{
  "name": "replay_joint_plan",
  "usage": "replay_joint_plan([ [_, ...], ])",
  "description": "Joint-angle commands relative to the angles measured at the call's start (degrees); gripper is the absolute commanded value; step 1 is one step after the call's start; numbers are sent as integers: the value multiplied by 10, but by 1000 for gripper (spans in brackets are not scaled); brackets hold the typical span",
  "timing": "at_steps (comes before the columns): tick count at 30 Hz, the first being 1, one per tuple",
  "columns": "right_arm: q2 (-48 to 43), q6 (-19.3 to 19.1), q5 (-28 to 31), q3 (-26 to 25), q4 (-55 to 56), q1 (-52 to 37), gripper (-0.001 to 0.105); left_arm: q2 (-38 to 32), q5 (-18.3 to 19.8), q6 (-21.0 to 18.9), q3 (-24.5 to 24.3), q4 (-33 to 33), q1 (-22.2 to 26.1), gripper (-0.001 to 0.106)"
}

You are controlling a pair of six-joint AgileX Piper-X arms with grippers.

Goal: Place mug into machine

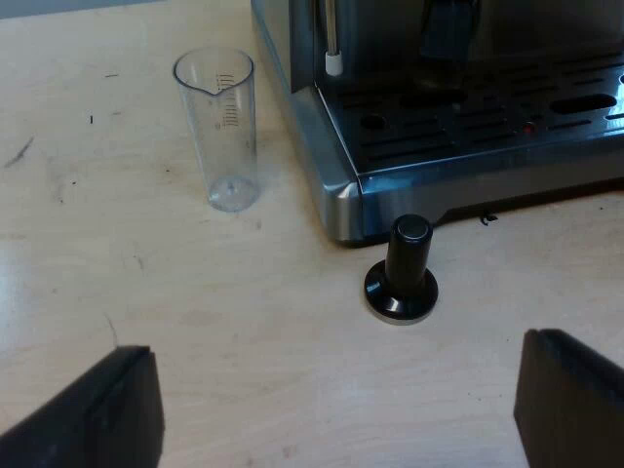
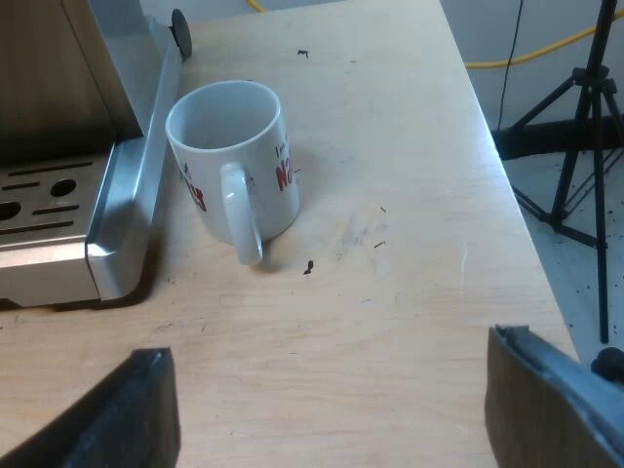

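Wooden tabletop [image 2: 409, 146], mug [image 2: 239, 175] upright beside machine [image 2: 115, 229]

I see the espresso machine [image 1: 336, 195] cased in smooth, shiny metal. Beside it, the measuring glass [image 1: 222, 132] looks like clear plastic, the tamper [image 1: 402, 273] glossy black, the mug [image 2: 239, 166] glazed white, and the table [image 1: 195, 322] pale matt wood, lightly scuffed.

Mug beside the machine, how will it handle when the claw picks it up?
The mug looks like glazed ceramic: probably rigid, fairly heavy, a bit slick. Upright and seemingly empty, it should slide rather than tip if pushed. Its handle sticks out to one side, so an off-centre grip may turn it.
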Motion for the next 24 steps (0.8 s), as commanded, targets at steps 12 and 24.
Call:
replay_joint_plan([
  [12,-16,-2,2,-11,-4,0,66,-75,27,-17,-4,-12,1,85],
  [24,76,-1,-12,-132,-4,0,66,5,65,-24,-61,-44,-26,85],
])
